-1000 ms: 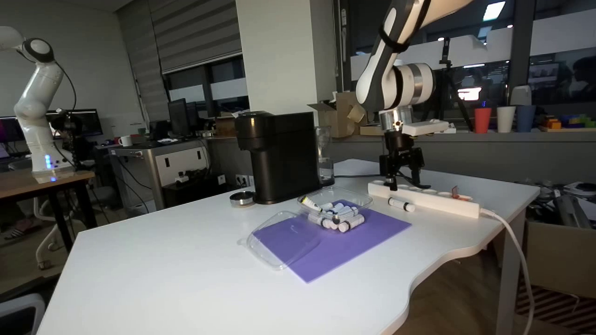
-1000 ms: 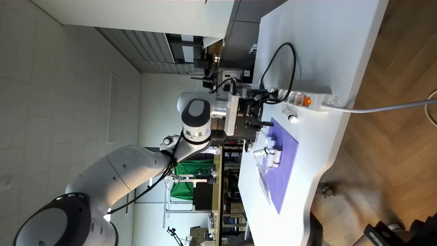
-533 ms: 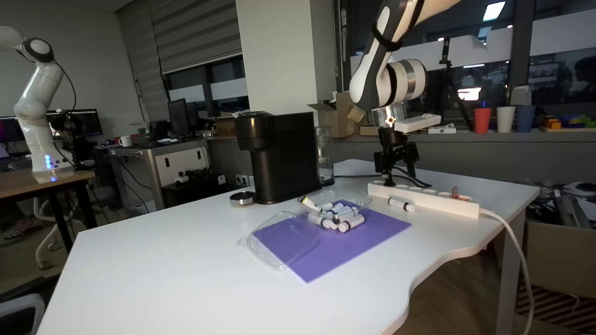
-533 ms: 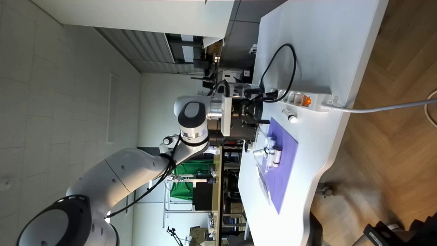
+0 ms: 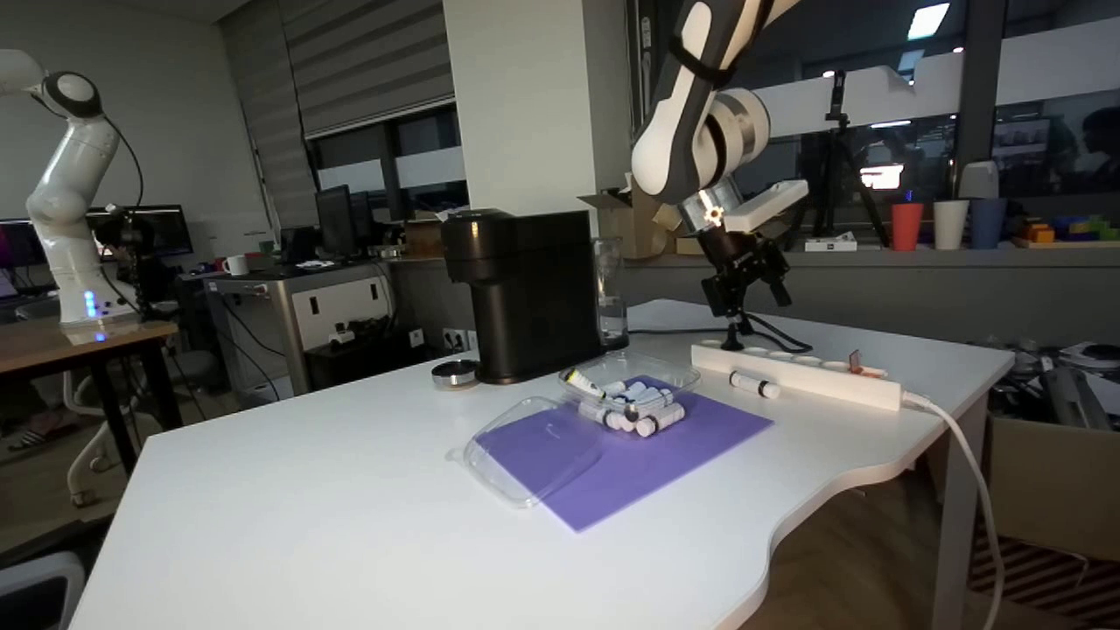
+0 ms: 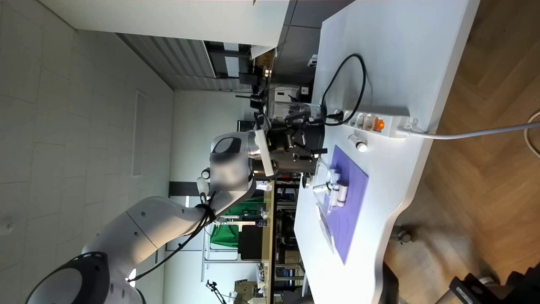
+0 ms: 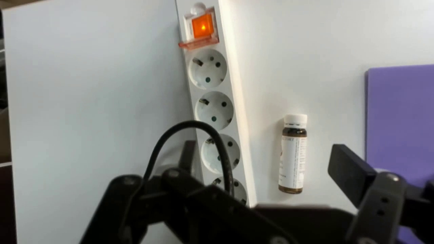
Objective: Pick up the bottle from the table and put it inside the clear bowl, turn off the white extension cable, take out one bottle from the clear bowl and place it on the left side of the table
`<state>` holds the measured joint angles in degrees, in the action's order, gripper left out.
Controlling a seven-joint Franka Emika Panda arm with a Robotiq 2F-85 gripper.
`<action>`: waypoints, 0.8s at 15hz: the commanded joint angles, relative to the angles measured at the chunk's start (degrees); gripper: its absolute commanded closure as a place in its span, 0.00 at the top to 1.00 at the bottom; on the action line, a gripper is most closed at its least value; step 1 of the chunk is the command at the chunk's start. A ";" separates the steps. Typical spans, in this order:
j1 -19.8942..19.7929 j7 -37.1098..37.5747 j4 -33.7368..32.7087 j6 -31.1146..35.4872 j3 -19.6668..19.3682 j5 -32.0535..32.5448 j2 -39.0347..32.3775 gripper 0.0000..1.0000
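Observation:
A small bottle (image 7: 293, 162) with a white cap and label lies on the white table (image 5: 350, 490) beside the white extension cable (image 5: 805, 374). The strip also shows in the wrist view (image 7: 213, 91); its orange switch (image 7: 202, 26) glows under a flipped-up cover. The clear bowl (image 5: 682, 366) holds several similar bottles (image 5: 661, 420). My gripper (image 5: 751, 302) is open and empty, tilted above the far end of the strip. In the wrist view the lying bottle shows between my spread fingers (image 7: 351, 173), lower down on the table.
A purple mat (image 5: 647, 477) lies under the bowl, with a clear lid (image 5: 525, 451) partly on it. A tall black machine (image 5: 542, 289) stands behind the bowl. A black cord (image 6: 363, 84) loops up from the strip near my gripper. A metal ring dish (image 5: 455, 374) sits by the machine.
My gripper has risen a little from the strip and tilted. It has stayed open. The bottles, bowl and strip have not moved.

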<state>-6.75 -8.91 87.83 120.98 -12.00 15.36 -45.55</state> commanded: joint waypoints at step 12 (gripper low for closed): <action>-6.35 -10.83 3.82 6.39 6.49 -2.37 -1.20 1.00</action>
<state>-10.08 -15.95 91.92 127.19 -7.88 15.60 -45.88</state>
